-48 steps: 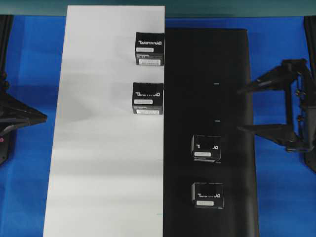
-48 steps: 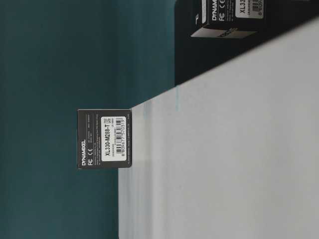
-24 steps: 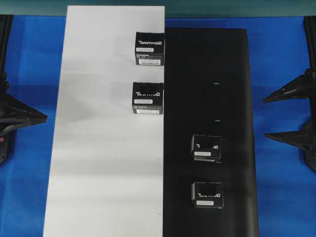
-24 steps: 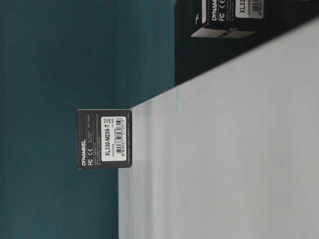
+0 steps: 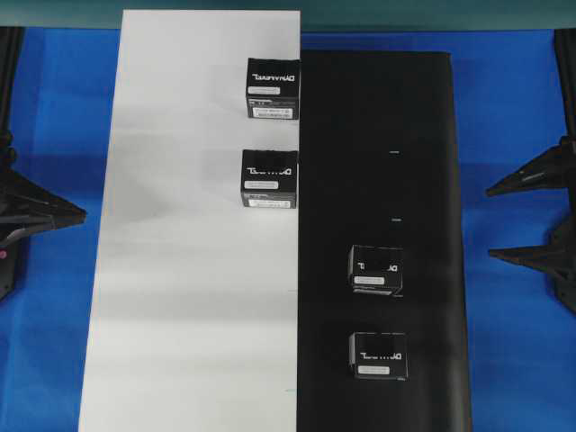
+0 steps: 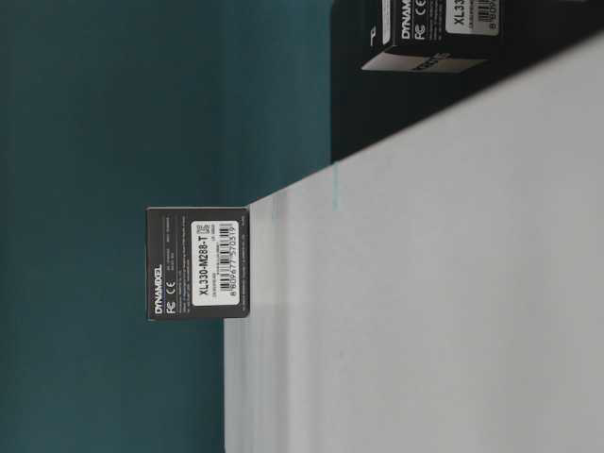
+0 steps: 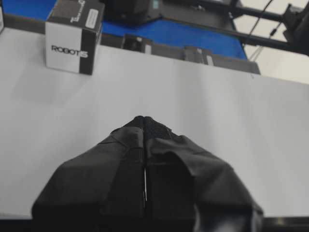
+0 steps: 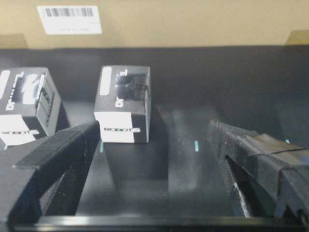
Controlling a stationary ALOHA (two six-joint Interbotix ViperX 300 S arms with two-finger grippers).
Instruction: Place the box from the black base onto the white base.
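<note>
Blue tabletop (image 5: pixel 513 108) spreads beneath two long sheets laid side by side, their long edges meeting down the middle of the overhead view. Taking that seam as the landmark: the white base (image 5: pixel 180 270) lies to its left, the black base (image 5: pixel 378 135) to its right.

Two black boxes sit on the white base right against the seam, a far one (image 5: pixel 273 88) and a second one (image 5: pixel 269 178) nearer the middle of the seam's length. Two more look-alikes rest on the black base, a little to the right of the seam: a farther box (image 5: pixel 375 270), and below it a nearer box (image 5: pixel 378 355), the two apart from each other.

Well off to the right of the seam, beyond the black base's outer edge, the right gripper (image 5: pixel 531 218) hangs over the blue with its fingers spread wide, empty; its wrist view looks across the black sheet at the farther box (image 8: pixel 123 104) on it, between its fingertips but well ahead of them. Far left of the seam, the left gripper (image 5: pixel 81 214) points at the white base's edge, fingers pressed together with nothing between them.
</note>
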